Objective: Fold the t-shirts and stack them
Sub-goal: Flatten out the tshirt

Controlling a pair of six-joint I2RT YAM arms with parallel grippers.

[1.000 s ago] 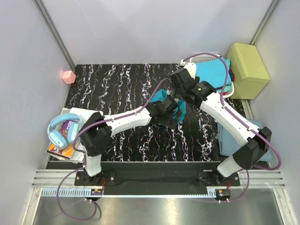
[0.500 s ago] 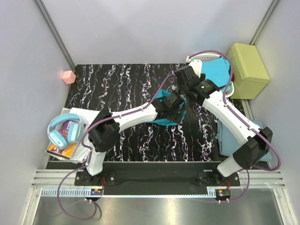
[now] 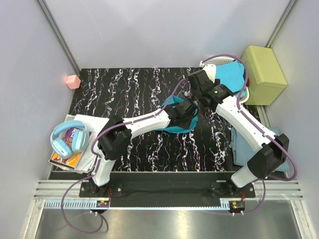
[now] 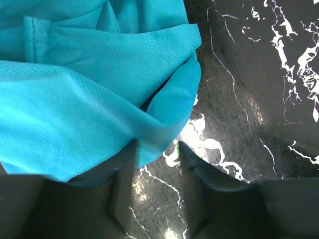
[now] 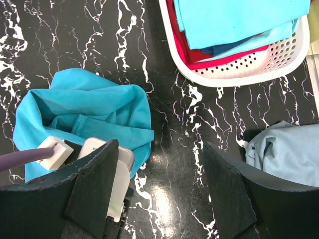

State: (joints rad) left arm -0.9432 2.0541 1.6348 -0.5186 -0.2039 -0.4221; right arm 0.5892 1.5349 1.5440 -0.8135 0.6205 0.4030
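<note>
I have the teal shirt [image 5: 89,107] bunched on the surface [image 5: 169,124] just left of the basket [image 5: 279,55], its hem directly ahead of my left end effector [image 4: 156,149], closing and nearer than the right end effector [image 5: 159,147], spread.

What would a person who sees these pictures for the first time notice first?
The crumpled bright teal cloth t-shirt at the middle of the black white-veined table catches the eye first, where both white robot arms meet. Next comes the white slatted plastic basket of teal, blue and red shirts at the far right corner.
</note>
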